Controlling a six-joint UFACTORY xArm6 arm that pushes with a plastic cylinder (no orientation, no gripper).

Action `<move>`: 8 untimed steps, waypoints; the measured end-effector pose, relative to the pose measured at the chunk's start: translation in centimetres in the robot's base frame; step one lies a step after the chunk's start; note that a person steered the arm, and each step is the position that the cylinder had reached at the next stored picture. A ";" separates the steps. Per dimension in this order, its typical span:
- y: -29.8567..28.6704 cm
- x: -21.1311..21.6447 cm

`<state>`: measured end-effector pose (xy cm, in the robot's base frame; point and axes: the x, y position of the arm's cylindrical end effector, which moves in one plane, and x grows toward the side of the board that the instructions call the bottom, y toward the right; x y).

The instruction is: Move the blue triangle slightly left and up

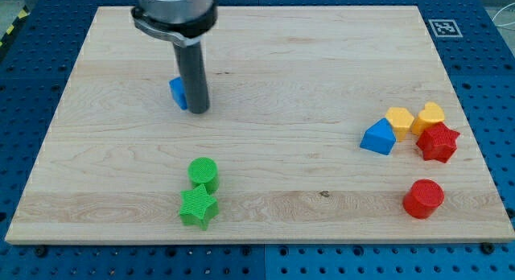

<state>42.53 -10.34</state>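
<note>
My tip (198, 111) rests on the board in the upper left part of the view. A small blue block (177, 92) sits right against the rod's left side, partly hidden by it, so I cannot make out its shape. A blue triangle (378, 137) lies far off at the view's right, at the left end of a cluster of blocks, touching a yellow block (399, 119). My tip is well apart from that triangle.
In the right cluster are also a yellow heart-like block (430, 116) and a red star (438, 142). A red cylinder (423, 199) stands below them. A green cylinder (203, 172) and a green star (198, 207) sit at the bottom centre. The wooden board (265, 63) ends near all sides.
</note>
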 end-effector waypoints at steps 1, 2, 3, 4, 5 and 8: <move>-0.8 -1.4; 0.9 1.8; 6.7 5.0; 17.0 7.2; 25.2 10.7; 28.3 9.2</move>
<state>51.77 17.98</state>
